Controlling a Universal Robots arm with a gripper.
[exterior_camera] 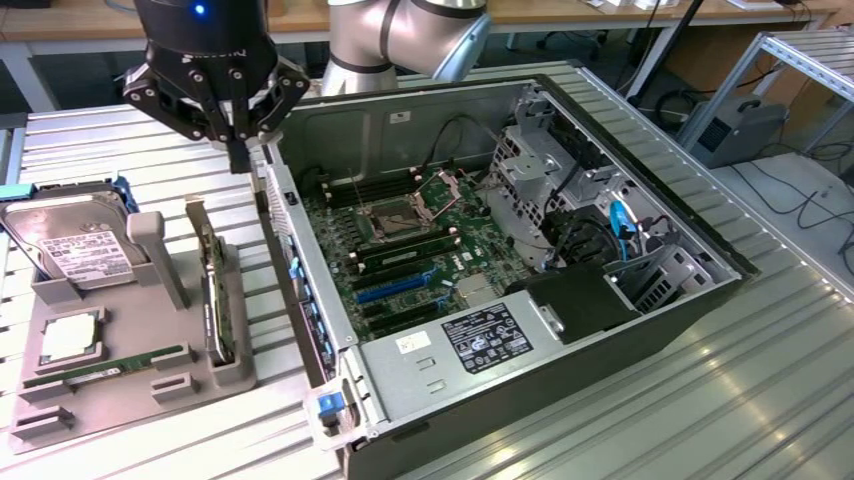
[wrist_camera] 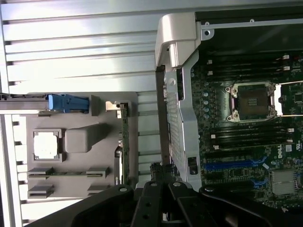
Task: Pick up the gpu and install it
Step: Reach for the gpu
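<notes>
The gpu (exterior_camera: 210, 300) stands on edge in a slot of the grey holder (exterior_camera: 134, 385) at the exterior view's left, its silver bracket end pointing away from the camera. In the wrist view the gpu (wrist_camera: 125, 142) appears as a thin green edge in the holder (wrist_camera: 80, 137). My gripper (exterior_camera: 240, 160) hangs above the table, just right of the holder and beside the rear wall of the open computer case (exterior_camera: 441, 400). Its fingers are shut with nothing between them. The gripper (wrist_camera: 163, 174) is apart from the gpu.
The holder also carries a silver hard drive (exterior_camera: 74, 245), a processor chip (exterior_camera: 67, 340) and a narrow memory stick (exterior_camera: 120, 362). Inside the case lies the motherboard with an open processor socket (exterior_camera: 398, 215) and a blue slot (exterior_camera: 394, 285). The table is ribbed metal.
</notes>
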